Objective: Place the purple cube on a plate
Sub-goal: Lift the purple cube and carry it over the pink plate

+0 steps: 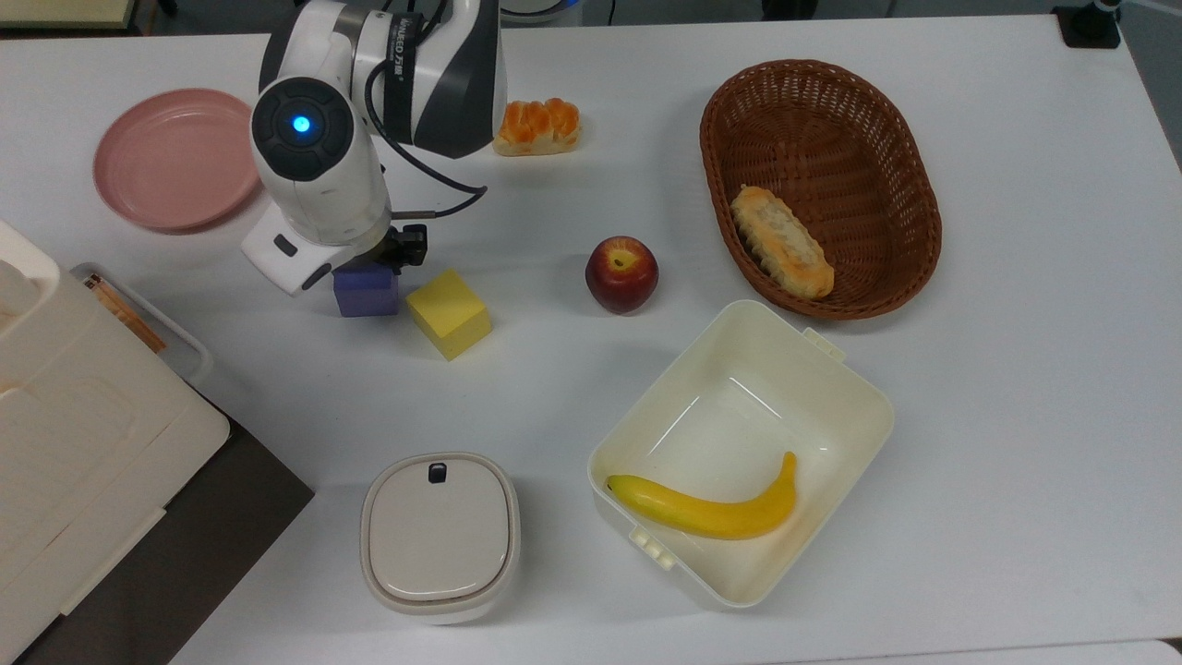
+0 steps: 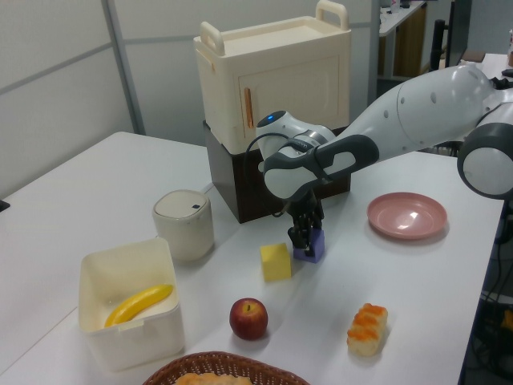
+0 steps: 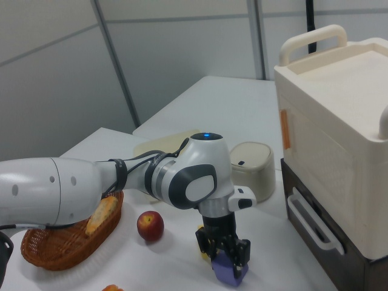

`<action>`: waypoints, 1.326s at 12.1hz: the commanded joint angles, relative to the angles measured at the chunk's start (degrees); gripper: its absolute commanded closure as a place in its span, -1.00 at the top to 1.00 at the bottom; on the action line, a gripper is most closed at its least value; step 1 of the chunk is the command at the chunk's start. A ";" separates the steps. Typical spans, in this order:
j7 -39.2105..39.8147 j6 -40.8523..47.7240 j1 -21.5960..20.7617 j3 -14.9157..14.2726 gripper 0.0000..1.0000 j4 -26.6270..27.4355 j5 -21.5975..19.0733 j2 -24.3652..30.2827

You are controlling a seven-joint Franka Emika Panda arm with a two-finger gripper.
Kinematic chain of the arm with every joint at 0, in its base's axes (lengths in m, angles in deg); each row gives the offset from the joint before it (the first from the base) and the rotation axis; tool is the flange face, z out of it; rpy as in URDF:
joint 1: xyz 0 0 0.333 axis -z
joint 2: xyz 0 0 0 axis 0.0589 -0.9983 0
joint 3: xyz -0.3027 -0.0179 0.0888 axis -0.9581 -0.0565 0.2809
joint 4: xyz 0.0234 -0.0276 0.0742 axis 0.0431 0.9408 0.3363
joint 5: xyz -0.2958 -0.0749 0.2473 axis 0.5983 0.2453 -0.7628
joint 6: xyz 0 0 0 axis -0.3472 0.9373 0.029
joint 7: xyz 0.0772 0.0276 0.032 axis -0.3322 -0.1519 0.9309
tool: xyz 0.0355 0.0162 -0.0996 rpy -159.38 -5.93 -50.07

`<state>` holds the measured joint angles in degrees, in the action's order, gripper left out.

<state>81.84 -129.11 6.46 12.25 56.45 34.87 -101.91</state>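
A white worktop (image 1: 1016,416) fronts grey panelled walls (image 2: 56,72). On it sit a cream cabinet (image 2: 276,80), a pink plate (image 1: 171,157) and yellow cube (image 1: 450,313). The tool (image 2: 303,241) pinches the purple cube (image 1: 366,291) beside the yellow one, well apart from the plate.

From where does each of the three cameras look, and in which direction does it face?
Top view: overhead, facing straight down on the white table; the arm's white wrist covers the gripper.
Left view: raised at the brown wicker basket's end, facing the cream cabinet; the whole forearm shows.
Right view: raised, facing across the left view's line of sight, cabinet at the right view's right; forearm and wrist show.
All share the matte purple cube.
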 commanded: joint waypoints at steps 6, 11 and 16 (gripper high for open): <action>0.79 1.13 0.52 -1.93 -0.15 0.50 0.75 5.72; 7.21 4.84 3.41 -5.54 -0.14 2.96 0.93 11.60; 12.91 4.05 7.19 -5.54 -0.14 11.12 1.02 18.81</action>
<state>91.14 -124.64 12.02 6.67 60.70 35.34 -89.08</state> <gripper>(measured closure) 0.401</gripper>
